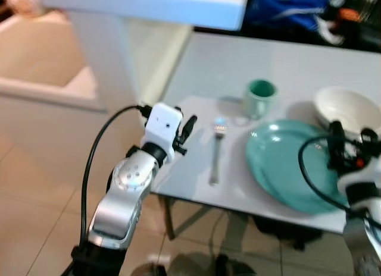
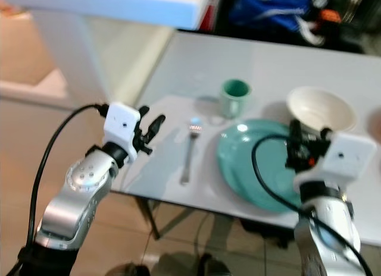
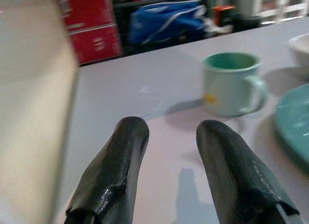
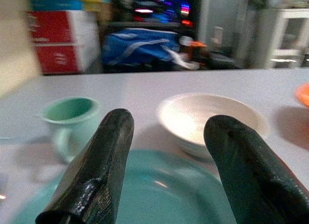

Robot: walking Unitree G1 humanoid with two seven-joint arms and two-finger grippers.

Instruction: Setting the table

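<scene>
the whole scene is soft with blur, so fine detail is hard to read. in the centre of the head views a grey table (image 1: 238, 62) holds a teal plate (image 1: 280, 163), its lower right part covered by the right arm and its black cable. a fork (image 1: 215, 154) lies just left of the plate, tines toward the far side, with a bright glare spot near the tines. a teal mug (image 1: 260, 97) stands beyond the fork and plate, and a white bowl (image 1: 345, 109) sits at the right, just past the plate's far rim.

the left gripper (image 1: 186, 133) hovers at the table's left edge, left of the fork and apart from it; in its wrist view the two black fingers (image 3: 120, 166) are spread with nothing between them. the right gripper (image 2: 306, 142) hangs over the plate's right side; its fingers (image 4: 101, 166) are also spread wide and empty.

at the top of the wrist views a blue bag (image 4: 140, 45) and red boxes (image 3: 91, 28) stand behind the table; white marks on the boxes are too blurred to read. an orange thing (image 4: 303, 93) is cut off at the right edge of the right wrist view.
</scene>
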